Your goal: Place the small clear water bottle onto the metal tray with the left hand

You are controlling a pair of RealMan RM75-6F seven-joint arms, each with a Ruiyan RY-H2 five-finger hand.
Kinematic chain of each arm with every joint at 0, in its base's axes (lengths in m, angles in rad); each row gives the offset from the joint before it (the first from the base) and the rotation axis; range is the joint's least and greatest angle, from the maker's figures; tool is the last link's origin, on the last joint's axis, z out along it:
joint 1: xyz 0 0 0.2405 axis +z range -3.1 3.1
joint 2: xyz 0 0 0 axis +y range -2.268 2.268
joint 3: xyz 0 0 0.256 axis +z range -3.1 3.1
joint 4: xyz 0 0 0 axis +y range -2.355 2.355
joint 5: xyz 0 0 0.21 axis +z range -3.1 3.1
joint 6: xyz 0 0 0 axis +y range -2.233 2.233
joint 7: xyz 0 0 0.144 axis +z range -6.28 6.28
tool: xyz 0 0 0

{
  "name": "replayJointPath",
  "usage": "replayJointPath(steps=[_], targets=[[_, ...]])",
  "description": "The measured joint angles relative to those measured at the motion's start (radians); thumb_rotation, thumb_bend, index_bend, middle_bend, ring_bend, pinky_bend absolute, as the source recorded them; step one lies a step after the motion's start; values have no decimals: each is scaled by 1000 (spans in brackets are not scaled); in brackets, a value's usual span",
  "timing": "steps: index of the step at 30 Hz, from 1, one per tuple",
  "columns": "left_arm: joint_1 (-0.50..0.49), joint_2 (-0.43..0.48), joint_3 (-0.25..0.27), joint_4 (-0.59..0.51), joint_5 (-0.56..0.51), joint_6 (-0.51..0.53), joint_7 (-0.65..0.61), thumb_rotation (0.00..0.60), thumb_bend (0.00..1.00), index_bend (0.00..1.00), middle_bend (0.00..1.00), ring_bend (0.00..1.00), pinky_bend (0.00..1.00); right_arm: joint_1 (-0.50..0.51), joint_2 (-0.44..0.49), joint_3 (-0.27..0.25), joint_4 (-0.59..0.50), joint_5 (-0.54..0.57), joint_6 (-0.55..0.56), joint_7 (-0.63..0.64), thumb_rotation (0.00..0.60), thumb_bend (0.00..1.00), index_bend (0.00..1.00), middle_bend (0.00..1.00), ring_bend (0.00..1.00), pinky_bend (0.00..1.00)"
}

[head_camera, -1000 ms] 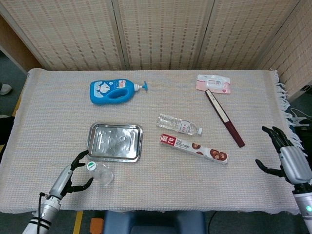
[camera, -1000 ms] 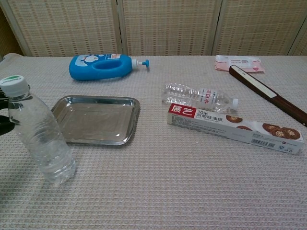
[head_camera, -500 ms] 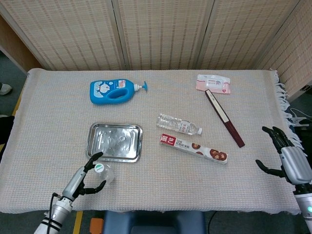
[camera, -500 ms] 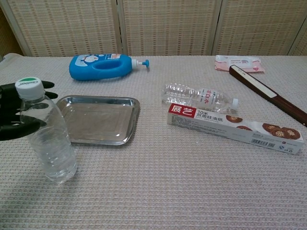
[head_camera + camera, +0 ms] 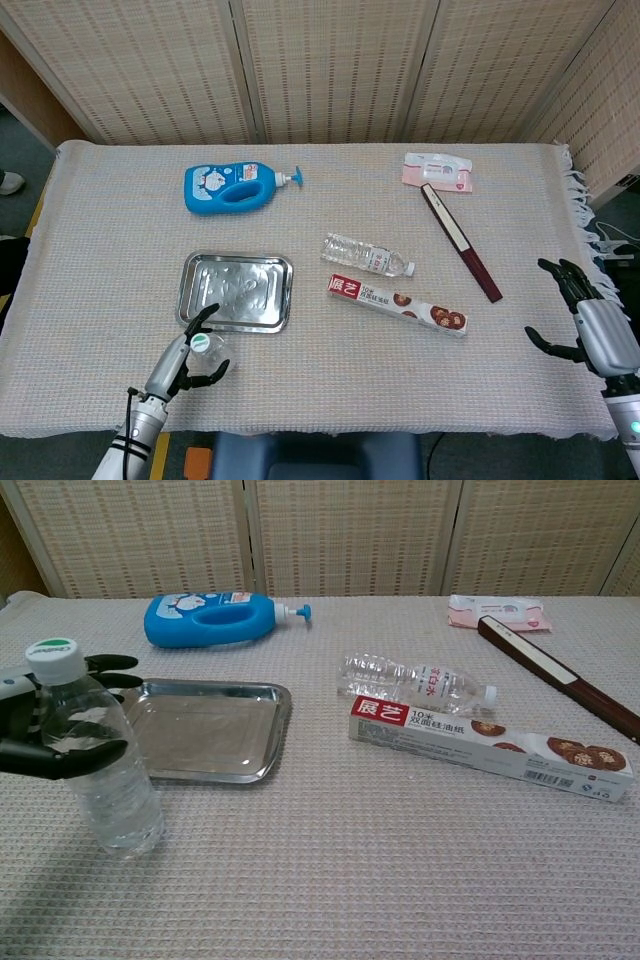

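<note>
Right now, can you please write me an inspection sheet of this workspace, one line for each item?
Surface: table under woven beige cloth.
Job's things: upright small bottle with green-white cap, standing near the tray's front-left corner; tray holds nothing.
Clutter: blue pump bottle, lying bottle, foil box, dark long case, pink packet.
Robot hands: left robot hand has fingers around the small bottle; right robot hand open at the table's right edge.
Cables: black one along the left robot arm.
Surroundings: woven screens behind.

Bare cloth (image 5: 300,350) right of the metal tray (image 5: 190,270); beyond lies a foil box (image 5: 397,304).
</note>
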State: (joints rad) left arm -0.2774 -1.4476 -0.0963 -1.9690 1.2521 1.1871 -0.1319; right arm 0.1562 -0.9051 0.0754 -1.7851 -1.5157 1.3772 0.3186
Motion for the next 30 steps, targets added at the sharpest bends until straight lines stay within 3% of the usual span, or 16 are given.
replayJointPath(steps=[3, 7, 10, 17, 22, 30], targets=[[4, -40, -9, 32, -2, 42, 28, 600, 373, 21, 69, 47, 166, 2, -1, -1, -1, 2, -5, -3, 600, 188, 81, 109, 0, 214], [16, -86, -23, 65, 0, 99, 44, 600, 387, 242, 356, 236, 300, 5, 0, -2, -2, 5, -14, -4, 600, 188, 81, 109, 0, 214], [24, -99, -31, 77, 4, 123, 53, 600, 394, 348, 469, 328, 398, 7, 1, -2, -3, 7, -15, -5, 600, 189, 81, 109, 0, 214], [13, -81, -62, 93, 29, 152, 122, 600, 394, 407, 536, 388, 454, 6, 2, 0, -3, 12, -14, -3, 600, 188, 81, 109, 0, 214], [-31, -24, -118, 129, 49, 148, 229, 600, 393, 416, 550, 402, 473, 7, 1, 2, -4, 17, -15, -6, 600, 188, 81, 109, 0, 214], [-135, 16, -208, 354, 79, 140, 420, 600, 395, 471, 598, 442, 526, 12, -1, -2, -8, 22, -30, -26, 600, 188, 81, 109, 0, 214]])
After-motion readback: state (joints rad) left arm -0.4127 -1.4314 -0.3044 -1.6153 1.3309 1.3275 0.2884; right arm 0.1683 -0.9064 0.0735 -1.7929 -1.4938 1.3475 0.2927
